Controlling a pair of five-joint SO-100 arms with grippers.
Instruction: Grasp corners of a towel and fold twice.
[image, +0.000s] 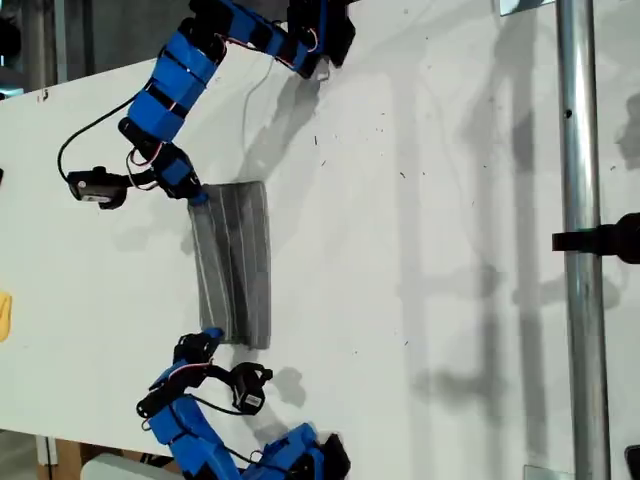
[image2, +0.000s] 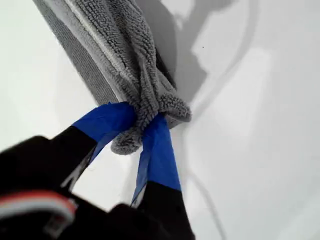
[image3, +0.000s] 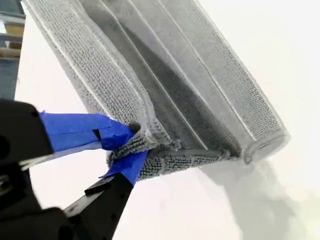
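The grey striped towel lies folded into a narrow strip on the white table. My first gripper is at the strip's upper end in the exterior view. In the first wrist view my first gripper is shut on a bunched corner of the towel. My second gripper is at the strip's lower end. My second gripper pinches a layered corner of the towel, whose folded edge curls on the far side. The other corners are in open view at the towel's right edge in the exterior view.
A metal pole with a black clamp runs down the exterior view's right. A yellow object shows at that view's left edge. Arm shadows fall on the table beside the towel.
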